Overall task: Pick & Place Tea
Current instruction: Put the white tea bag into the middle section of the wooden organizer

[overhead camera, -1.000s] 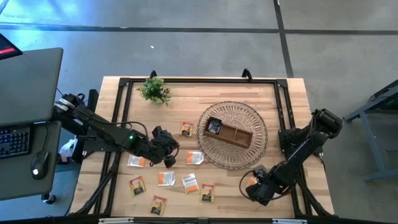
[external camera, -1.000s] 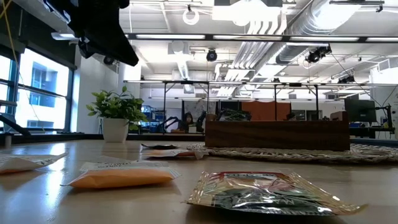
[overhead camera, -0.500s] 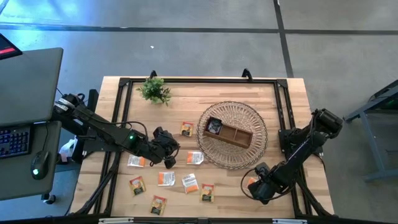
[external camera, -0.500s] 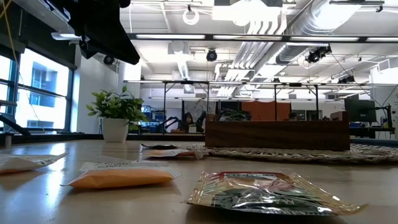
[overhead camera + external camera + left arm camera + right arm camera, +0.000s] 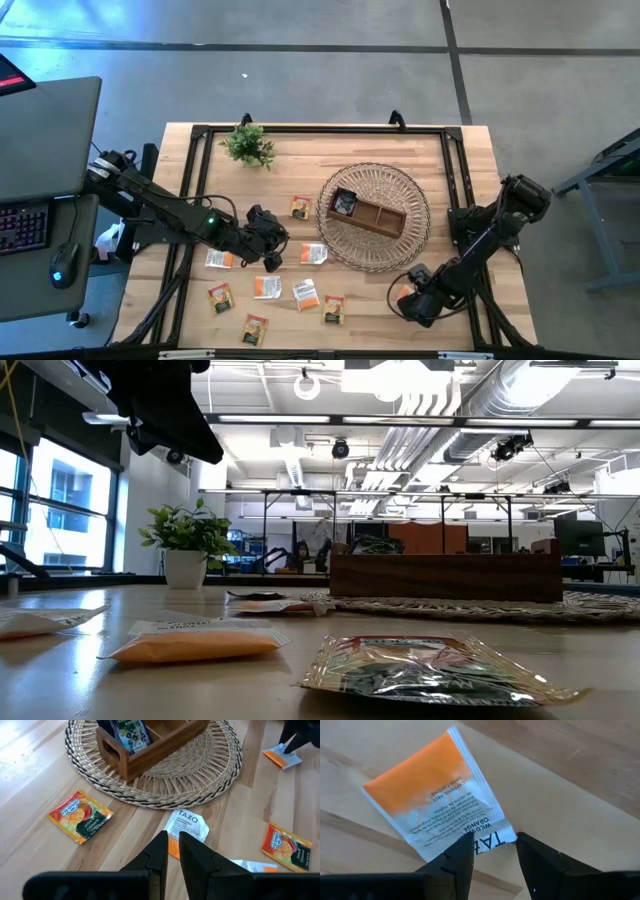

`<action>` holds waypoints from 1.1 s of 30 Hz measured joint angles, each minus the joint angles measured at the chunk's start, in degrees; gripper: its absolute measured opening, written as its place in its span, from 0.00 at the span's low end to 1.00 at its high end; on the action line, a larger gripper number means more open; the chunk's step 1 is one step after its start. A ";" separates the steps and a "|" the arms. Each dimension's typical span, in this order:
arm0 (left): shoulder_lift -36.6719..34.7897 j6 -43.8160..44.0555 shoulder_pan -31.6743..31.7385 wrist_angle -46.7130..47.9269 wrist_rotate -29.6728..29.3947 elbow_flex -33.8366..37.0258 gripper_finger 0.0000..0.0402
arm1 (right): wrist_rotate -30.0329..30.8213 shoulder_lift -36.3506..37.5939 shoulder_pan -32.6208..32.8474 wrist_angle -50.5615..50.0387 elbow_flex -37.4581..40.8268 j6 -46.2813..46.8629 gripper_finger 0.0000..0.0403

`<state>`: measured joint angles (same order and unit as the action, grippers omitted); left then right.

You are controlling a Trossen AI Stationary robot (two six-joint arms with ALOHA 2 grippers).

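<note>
Pale wooden table [image 5: 450, 180] on grey floor, ceiling ducts visible only at table height, tea packets [image 5: 268, 288] scattered before the wicker mat [image 5: 405, 190], left gripper [image 5: 172, 845] clenched, right gripper [image 5: 495, 847] spread astride an orange-white Tazo packet [image 5: 437, 795], seen closest from its wrist.

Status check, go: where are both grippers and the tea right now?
Right gripper open, low over the white-and-orange tea packet at the table's front right. Left gripper nearly shut, empty, above a white Tazo packet. Nothing blocking the round wicker basket.
</note>
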<state>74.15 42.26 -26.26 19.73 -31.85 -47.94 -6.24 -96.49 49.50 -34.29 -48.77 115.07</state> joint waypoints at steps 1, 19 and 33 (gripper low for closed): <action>0.00 0.00 0.00 -0.02 0.08 0.00 0.11 | -0.20 -0.04 0.02 -0.14 0.02 0.00 0.35; 0.00 0.00 0.00 -0.15 0.19 0.00 0.11 | 5.60 -0.15 -0.09 0.08 0.19 -7.68 0.03; -0.02 0.00 0.00 -0.13 0.22 0.00 0.11 | 31.00 7.37 -5.08 -3.54 -5.09 -37.61 0.01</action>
<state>74.13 42.26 -26.26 19.59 -31.64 -47.94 24.76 -89.12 44.41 -37.83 -53.86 77.46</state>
